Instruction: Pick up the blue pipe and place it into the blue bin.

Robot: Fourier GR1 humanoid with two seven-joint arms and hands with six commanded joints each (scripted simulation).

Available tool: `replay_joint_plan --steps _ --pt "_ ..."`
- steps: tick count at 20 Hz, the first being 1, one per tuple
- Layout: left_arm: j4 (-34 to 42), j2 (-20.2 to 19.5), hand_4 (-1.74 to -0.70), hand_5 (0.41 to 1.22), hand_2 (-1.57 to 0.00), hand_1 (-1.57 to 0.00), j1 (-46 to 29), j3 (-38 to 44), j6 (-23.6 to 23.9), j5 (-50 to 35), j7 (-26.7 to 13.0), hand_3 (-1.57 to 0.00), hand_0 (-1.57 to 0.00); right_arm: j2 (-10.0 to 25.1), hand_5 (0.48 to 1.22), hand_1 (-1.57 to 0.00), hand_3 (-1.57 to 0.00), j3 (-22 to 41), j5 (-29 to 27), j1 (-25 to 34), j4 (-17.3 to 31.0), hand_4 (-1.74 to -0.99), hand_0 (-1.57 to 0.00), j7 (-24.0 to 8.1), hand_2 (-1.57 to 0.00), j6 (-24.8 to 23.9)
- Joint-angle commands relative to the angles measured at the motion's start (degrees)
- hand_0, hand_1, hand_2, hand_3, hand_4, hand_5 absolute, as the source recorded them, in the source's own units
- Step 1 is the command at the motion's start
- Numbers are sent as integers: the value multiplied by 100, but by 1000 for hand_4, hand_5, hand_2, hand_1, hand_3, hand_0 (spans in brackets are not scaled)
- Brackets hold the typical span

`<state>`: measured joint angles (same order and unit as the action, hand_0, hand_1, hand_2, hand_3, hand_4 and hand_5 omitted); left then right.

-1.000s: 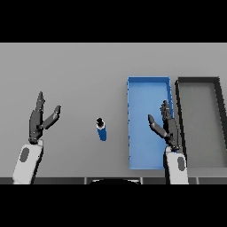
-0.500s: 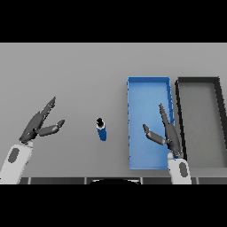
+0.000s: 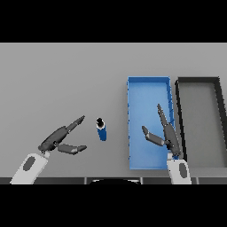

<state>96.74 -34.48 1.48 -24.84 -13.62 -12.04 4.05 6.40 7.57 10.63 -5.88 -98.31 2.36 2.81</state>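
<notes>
Reaching with spread fingers, the left hand [image 3: 60,139] should close around the blue pipe [image 3: 102,129] standing just beyond its fingertips (upright, easily toppled); blue bin [image 3: 148,85] lies farther right.

We're looking at a bare test bench here, more lab than home: a plain grey table [image 3: 66,71] fills the view, with no walls or furniture showing. Two open trays sit side by side on it, a blue bin [image 3: 148,80] and a black bin [image 3: 197,80], laid out as for a sorting trial.
</notes>
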Motion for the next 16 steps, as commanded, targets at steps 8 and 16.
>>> replay_joint_plan --steps 8,16 --pt "-632 834 -1206 468 1 1 397 -407 114 433 -53 1 1 -14 622 1 1 2 -7 -62 -135 -1229 1 -81 1 -16" --pt "-1619 1639 -1131 462 1 1 1003 -687 200 873 -37 1 1 -20 605 1 1 -56 -33 -68 -118 -1201 1 -120 1 -49"
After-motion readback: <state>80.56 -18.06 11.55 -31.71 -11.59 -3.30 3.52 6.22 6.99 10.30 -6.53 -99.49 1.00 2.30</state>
